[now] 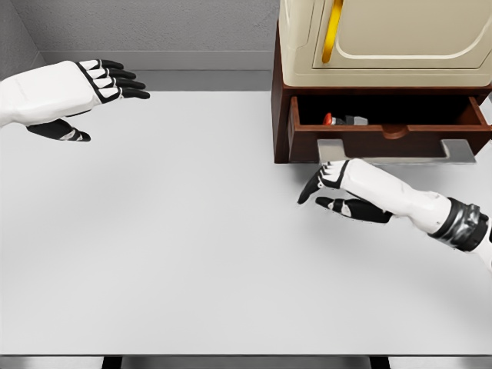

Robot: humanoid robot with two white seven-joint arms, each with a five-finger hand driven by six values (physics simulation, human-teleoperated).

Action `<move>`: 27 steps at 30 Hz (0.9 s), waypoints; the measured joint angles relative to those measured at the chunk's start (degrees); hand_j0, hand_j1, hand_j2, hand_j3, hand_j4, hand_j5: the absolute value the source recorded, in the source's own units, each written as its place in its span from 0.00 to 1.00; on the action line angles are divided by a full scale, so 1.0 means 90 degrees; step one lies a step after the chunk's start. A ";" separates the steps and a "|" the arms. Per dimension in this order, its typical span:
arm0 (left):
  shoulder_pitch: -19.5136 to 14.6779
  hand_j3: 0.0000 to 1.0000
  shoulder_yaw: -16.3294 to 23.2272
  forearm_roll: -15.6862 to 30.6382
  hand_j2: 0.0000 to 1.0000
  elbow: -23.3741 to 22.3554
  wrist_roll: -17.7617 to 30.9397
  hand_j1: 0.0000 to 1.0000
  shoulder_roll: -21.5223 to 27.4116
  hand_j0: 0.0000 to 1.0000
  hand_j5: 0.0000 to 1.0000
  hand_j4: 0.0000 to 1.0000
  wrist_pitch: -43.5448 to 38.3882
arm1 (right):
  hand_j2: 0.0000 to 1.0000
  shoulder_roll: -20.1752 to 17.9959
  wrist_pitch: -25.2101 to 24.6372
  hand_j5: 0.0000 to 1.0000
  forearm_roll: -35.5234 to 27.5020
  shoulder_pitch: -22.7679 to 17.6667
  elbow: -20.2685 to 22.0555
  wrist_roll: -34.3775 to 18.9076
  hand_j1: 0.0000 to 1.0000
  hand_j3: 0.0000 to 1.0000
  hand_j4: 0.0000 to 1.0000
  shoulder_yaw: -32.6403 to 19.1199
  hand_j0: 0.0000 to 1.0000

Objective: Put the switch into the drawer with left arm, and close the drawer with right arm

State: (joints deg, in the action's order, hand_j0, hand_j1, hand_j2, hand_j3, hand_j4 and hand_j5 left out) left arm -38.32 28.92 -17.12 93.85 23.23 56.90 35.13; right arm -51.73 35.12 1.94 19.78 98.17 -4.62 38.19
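Currently the switch (345, 120) lay inside the open drawer (388, 131), toward its left end, a small grey body with a red tip. The placing half of the task looked done; closing remained.

Left hand (92, 88) hung at the upper left, well apart from the cabinet (280, 100), fingers extended and relaxed, thumb spread below, holding nothing. Judged it parked and out of the way.

Right hand (342, 188) sat over the table (192, 246) just in front of the drawer, below the grey handle (396, 151), at its left end. Fingers pointed left and loosely extended, thumb apart, nothing gripped. Could not tell whether it touched the handle; a small gap seemed likely.

Step in hand, as judged: push the drawer shut with the right arm.

Notes on doing it well:
- Contact near the middle of the handle or drawer front, not the left end, so the drawer does not skew on its runners.
- Flat palm or knuckles against the front; no grasp needed.
- Push straight toward the cabinet, steady rather than sharp, so the switch does not slide or bounce.
- Keep fingers clear of the gap under the cream appliance (400, 38) above.
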 measured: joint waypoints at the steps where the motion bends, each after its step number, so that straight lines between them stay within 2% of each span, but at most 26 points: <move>1: -0.0001 1.00 -0.0001 0.0001 1.00 0.0001 0.0000 1.00 0.0000 1.00 1.00 1.00 -0.0001 | 0.53 0.0008 -0.0002 0.53 -0.0017 0.0058 -0.0100 -0.0011 0.53 0.53 0.53 -0.0011 0.53; 5: 0.0000 1.00 -0.0012 0.0001 1.00 0.0001 0.0000 1.00 -0.0001 1.00 1.00 1.00 -0.0001 | 0.53 0.0058 -0.0008 0.53 -0.0052 0.0176 -0.0444 -0.0025 0.53 0.53 0.53 -0.0024 0.53; 15: 0.0000 1.00 -0.0012 0.0001 1.00 0.0001 0.0000 1.00 -0.0003 1.00 1.00 1.00 0.0000 | 0.51 0.0095 0.0005 0.51 0.0062 0.0332 -0.0940 -0.0064 0.51 0.51 0.51 -0.0024 0.51; 24: 0.0000 1.00 -0.0051 0.0002 1.00 -0.0003 0.0000 1.00 0.0007 1.00 1.00 1.00 -0.0002 | 0.50 0.0330 0.0066 0.50 0.0627 0.0850 -0.1393 -0.0329 0.50 0.50 0.50 0.0046 0.50; 27: 0.0000 1.00 -0.0066 0.0001 1.00 -0.0006 0.0000 1.00 0.0008 1.00 1.00 1.00 -0.0002 | 0.50 0.0420 0.0022 0.50 0.0248 0.1006 -0.1498 -0.0160 0.50 0.50 0.50 0.0001 0.50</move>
State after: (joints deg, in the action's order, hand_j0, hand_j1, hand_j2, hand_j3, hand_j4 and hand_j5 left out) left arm -38.32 28.33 -17.10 93.80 23.24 56.98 35.11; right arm -47.95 35.32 4.17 28.83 84.70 -6.06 38.20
